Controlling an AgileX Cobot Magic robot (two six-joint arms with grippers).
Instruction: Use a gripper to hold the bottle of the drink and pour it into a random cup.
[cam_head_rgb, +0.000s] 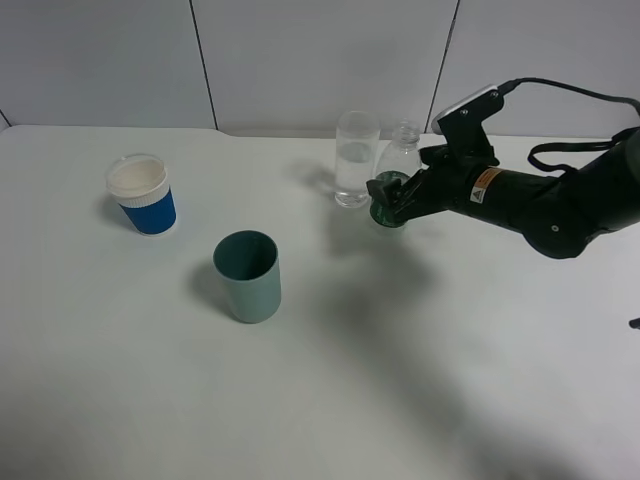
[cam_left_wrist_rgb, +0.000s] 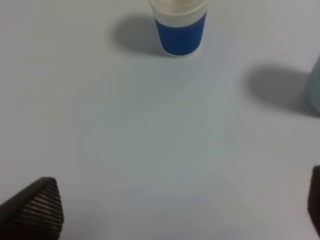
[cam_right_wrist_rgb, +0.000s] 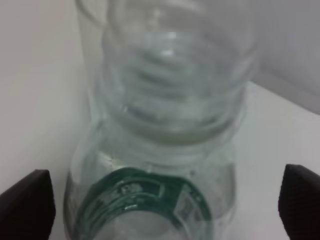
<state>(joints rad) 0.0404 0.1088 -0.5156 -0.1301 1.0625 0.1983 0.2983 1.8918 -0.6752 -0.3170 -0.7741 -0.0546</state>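
- Right claw (cam_head_rgb: 392, 203) reaching in low from the right, fingers spread wide either side of bottle (cam_head_rgb: 399, 172), not clamping.
- Left claw (cam_left_wrist_rgb: 175, 212) spread over bare surface (cam_head_rgb: 400, 380).
- Bottle upright, just beside glass (cam_head_rgb: 356, 158).
- Teal cup (cam_head_rgb: 247, 276), blue paper cup (cam_head_rgb: 143, 194) well apart, left.
- Bottle clear ribbed plastic, green band.

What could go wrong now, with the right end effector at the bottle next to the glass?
1. The water bottle stands right beside the tall clear glass, which already holds some liquid. The open right end effector, closing at the green label, might bump the glass and spill it.
2. The bottle seems to have no cap, so a tilted or slipping grip might spill water on the table.
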